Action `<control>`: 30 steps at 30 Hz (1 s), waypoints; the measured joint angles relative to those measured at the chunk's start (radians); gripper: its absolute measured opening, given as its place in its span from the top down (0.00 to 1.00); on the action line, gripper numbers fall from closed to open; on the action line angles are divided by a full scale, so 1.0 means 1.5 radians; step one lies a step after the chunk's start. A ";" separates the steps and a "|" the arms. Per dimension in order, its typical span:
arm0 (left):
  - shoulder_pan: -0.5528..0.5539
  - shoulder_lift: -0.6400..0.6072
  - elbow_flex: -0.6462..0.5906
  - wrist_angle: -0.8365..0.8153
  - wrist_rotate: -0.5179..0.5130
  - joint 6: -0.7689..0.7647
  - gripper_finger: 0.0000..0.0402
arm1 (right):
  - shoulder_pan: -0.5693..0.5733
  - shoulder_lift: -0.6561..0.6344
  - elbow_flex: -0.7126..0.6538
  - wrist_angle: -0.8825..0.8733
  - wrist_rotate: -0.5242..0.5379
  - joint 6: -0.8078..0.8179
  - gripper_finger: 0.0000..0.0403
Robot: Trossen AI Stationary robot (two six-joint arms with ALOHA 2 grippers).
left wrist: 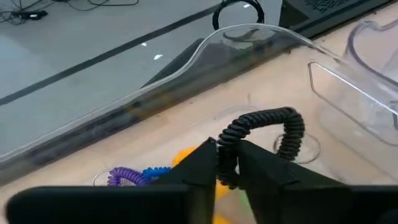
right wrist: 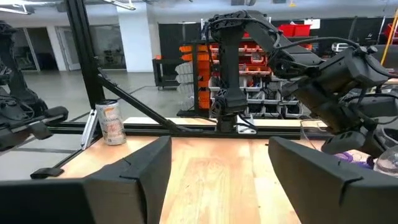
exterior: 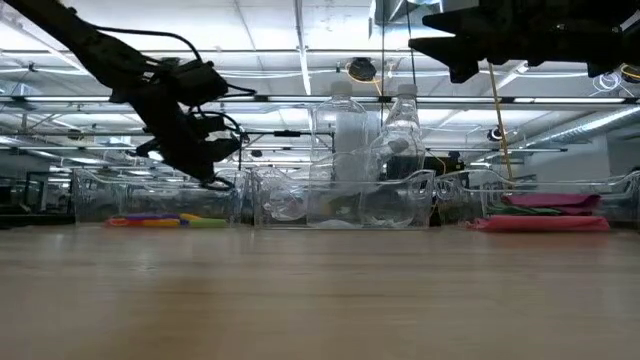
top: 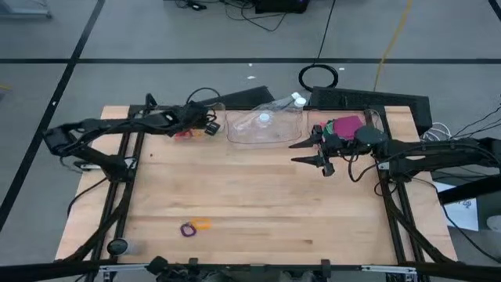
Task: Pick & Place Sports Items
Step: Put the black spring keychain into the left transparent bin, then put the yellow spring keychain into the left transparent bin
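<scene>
My left gripper (top: 213, 124) is at the far left, over a clear bin (left wrist: 205, 46), and is shut on a black coiled ring (left wrist: 267, 121). Purple, blue, orange and green rings (left wrist: 134, 176) lie on that bin's floor; they also show in the low view (exterior: 160, 220). A purple ring (top: 187, 229) and an orange ring (top: 201, 224) lie on the table near its front edge. My right gripper (top: 307, 151) is open and empty, above the table beside the right clear bin (top: 376, 117). That bin holds a pink flat piece (top: 347, 124) and other flat pieces. My left gripper pinches the black ring's coil (left wrist: 225, 149) between its two fingertips, on one side of the loop. The fingers slant down from the table's left. The rest of the loop (left wrist: 289, 134) sticks out past the fingertips, above the bin's floor.
A middle clear bin (top: 266, 129) holds clear plastic bottles (exterior: 350, 150), between the ring bin and the right bin. A black cable coil (top: 318, 77) lies on the floor behind the table. The wood surface (top: 258, 196) stretches to the front edge.
</scene>
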State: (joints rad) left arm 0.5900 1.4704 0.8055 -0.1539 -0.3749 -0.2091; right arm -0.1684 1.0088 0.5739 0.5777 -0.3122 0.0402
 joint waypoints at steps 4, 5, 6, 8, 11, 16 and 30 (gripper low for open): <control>0.000 0.000 0.000 0.000 0.000 -0.007 0.73 | 0.000 0.000 0.000 -0.003 0.000 0.000 0.51; 0.000 0.000 0.000 0.000 0.000 -0.006 0.69 | 0.000 0.000 0.000 -0.003 0.000 0.000 0.51; 0.000 0.000 0.000 -0.001 0.000 -0.004 0.66 | 0.000 0.000 0.000 -0.004 0.001 0.000 0.51; 0.000 0.000 0.000 -0.001 0.000 0.010 0.59 | 0.000 0.000 0.000 -0.004 0.001 0.000 0.51; 0.000 -0.001 0.000 -0.001 0.000 0.040 0.50 | 0.000 0.000 0.000 -0.004 0.001 0.000 0.51; -0.008 -0.041 0.000 -0.021 0.005 0.056 0.41 | 0.000 0.000 0.000 -0.004 0.001 0.000 0.51; -0.176 -0.333 0.000 -0.128 0.373 0.047 0.38 | 0.000 0.000 0.000 -0.004 0.001 0.000 0.51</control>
State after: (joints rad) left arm 0.3257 0.9712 0.8055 -0.3461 0.1839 -0.1390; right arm -0.1684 1.0084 0.5738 0.5713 -0.3115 0.0402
